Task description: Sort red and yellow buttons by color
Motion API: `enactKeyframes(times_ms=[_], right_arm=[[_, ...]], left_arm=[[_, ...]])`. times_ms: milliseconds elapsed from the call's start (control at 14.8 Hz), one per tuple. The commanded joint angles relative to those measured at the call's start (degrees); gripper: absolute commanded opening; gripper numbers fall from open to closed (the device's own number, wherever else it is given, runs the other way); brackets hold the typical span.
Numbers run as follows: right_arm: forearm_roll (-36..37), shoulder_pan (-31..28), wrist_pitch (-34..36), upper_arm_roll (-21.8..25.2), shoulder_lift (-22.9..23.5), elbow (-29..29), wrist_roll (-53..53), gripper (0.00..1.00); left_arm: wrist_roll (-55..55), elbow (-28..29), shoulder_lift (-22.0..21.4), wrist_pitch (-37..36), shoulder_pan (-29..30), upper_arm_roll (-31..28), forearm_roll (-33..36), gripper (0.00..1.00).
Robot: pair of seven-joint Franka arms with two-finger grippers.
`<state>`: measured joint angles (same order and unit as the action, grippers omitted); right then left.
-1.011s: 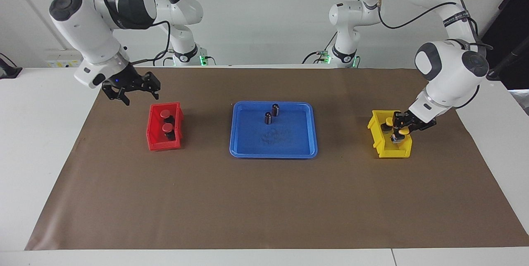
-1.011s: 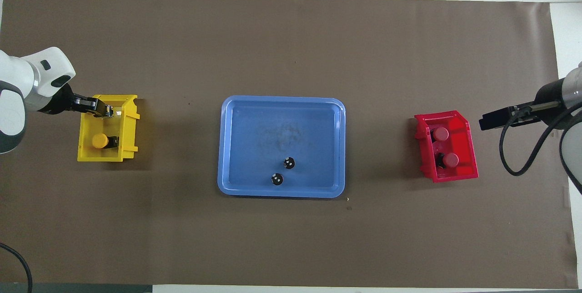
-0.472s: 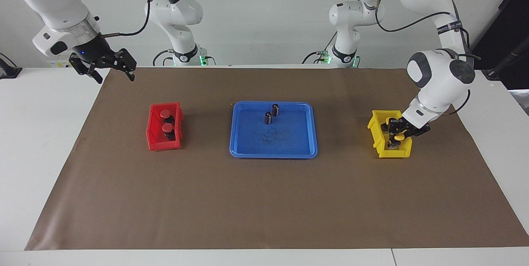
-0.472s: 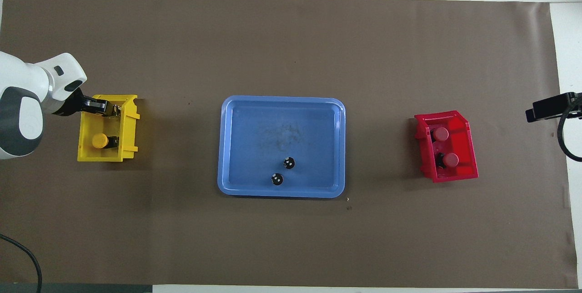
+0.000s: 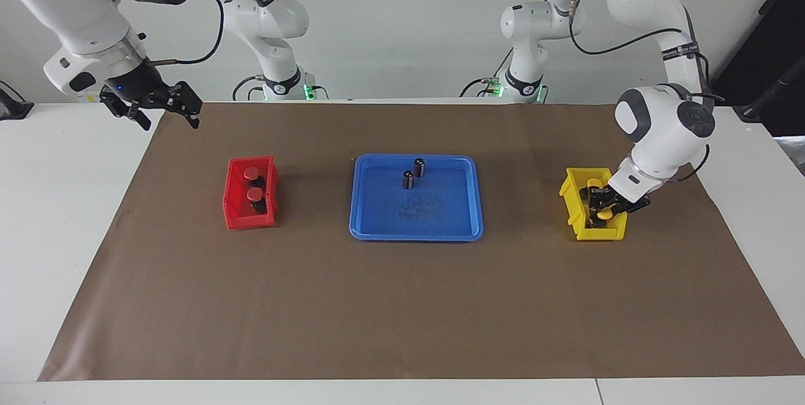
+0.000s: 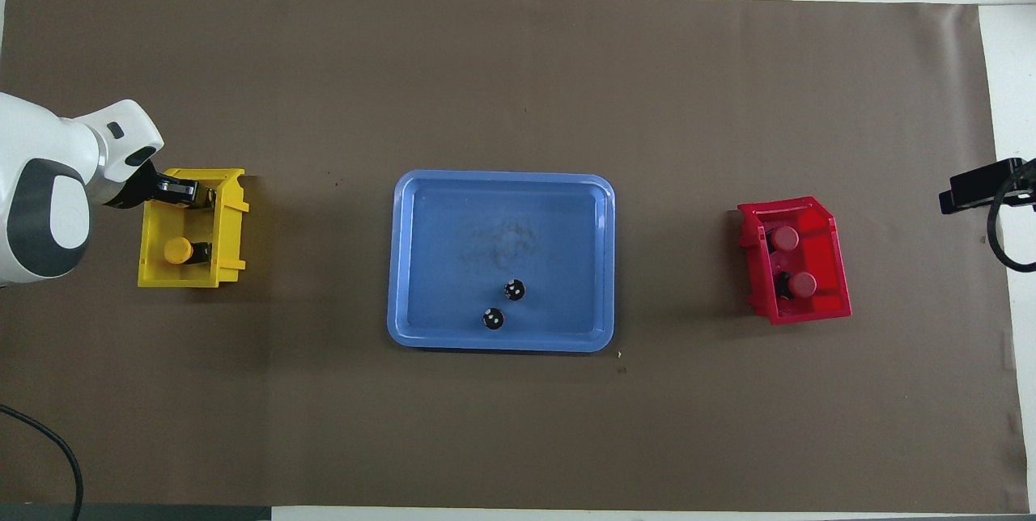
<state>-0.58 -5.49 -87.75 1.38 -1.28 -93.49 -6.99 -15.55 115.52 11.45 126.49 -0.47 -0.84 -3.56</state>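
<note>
Left gripper (image 5: 600, 211) down in the yellow bin (image 5: 575, 219) — clamped on a yellow button (image 5: 605, 216).
I see the other yellow button (image 6: 176, 250) beside it; both red buttons (image 5: 253, 183) sit in the red bin (image 5: 234, 219); right gripper (image 5: 162, 112) waits, fingers apart, over the mat's (image 5: 402, 304) edge.

In the overhead view the right gripper (image 6: 967, 191) is cut off by the picture's edge; only a dark tip shows, and its arm is out of sight. The left gripper (image 5: 600, 211) sits low in the yellow bin (image 5: 573, 204), and its fingers cover most of the yellow button (image 5: 604, 216) under them. From above, that button is hidden beneath the gripper. The black bodies of the red buttons (image 5: 254, 194) are partly visible in the red bin (image 5: 234, 207).
</note>
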Motion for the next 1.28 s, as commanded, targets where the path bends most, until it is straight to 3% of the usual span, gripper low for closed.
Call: enactKeyframes(times_ms=[0, 539, 876, 1213], right_arm=[[1.37, -0.14, 1.61, -0.41, 0.49, 1.29, 1.19, 1.0], [1.99, -0.05, 1.35, -0.85, 0.58, 1.47, 1.19, 1.0], [1.9, -0.05, 1.26, -0.85, 0.58, 1.47, 1.19, 1.0], [1.9, -0.14, 1.09, -0.94, 0.58, 1.56, 1.28, 1.0]], left_arm=[[-0.8, 1.02, -0.82, 1.04, 0.55, 0.22, -1.01, 0.42], [-0.45, 0.93, -0.82, 1.04, 0.55, 0.22, -1.01, 0.47], [-0.53, 0.84, -0.82, 1.04, 0.55, 0.22, -1.01, 0.57], [-0.36, 0.23, -0.82, 0.6, 0.55, 0.22, -1.01, 0.57]])
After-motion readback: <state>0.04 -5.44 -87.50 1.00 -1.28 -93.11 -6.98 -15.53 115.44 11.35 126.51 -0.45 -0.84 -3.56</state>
